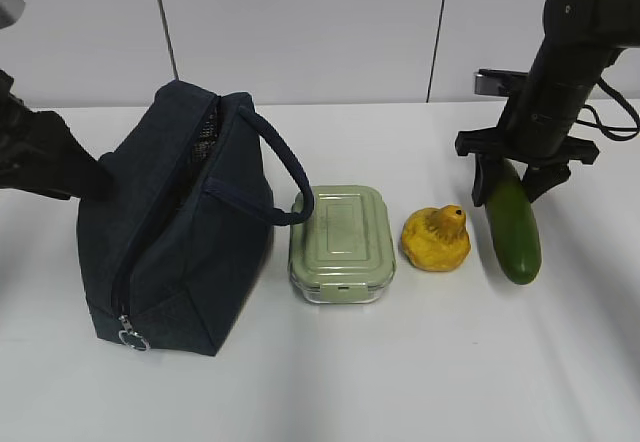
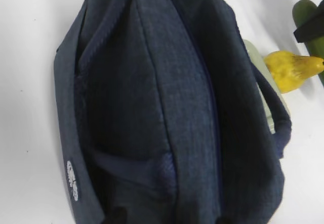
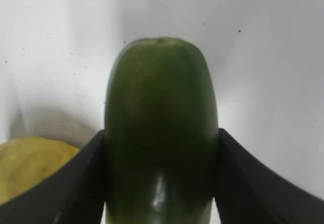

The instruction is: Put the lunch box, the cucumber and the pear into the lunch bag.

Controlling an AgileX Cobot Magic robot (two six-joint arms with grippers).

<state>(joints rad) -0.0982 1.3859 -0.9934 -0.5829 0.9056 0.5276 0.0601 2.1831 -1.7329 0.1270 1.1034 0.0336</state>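
Note:
The dark navy lunch bag [image 1: 180, 232] stands at the left with its zipper open along the top; it fills the left wrist view [image 2: 152, 107]. The sage-green lunch box [image 1: 342, 237] lies just right of it, then the yellow pear [image 1: 437, 239], then the dark green cucumber [image 1: 513, 227]. My right gripper [image 1: 512, 184] straddles the cucumber's far end, and both fingers touch its sides in the right wrist view [image 3: 161, 183]. My left gripper [image 2: 169, 219] presses against the bag's left end; only two dark tips show at the frame edge.
The white table [image 1: 400, 382] ends at a pale wall behind. The bag's padded loop handle [image 1: 285, 167] arches over toward the lunch box. The pear [image 3: 30, 165] sits close to the left of my right gripper's finger. A cable trails behind the right arm.

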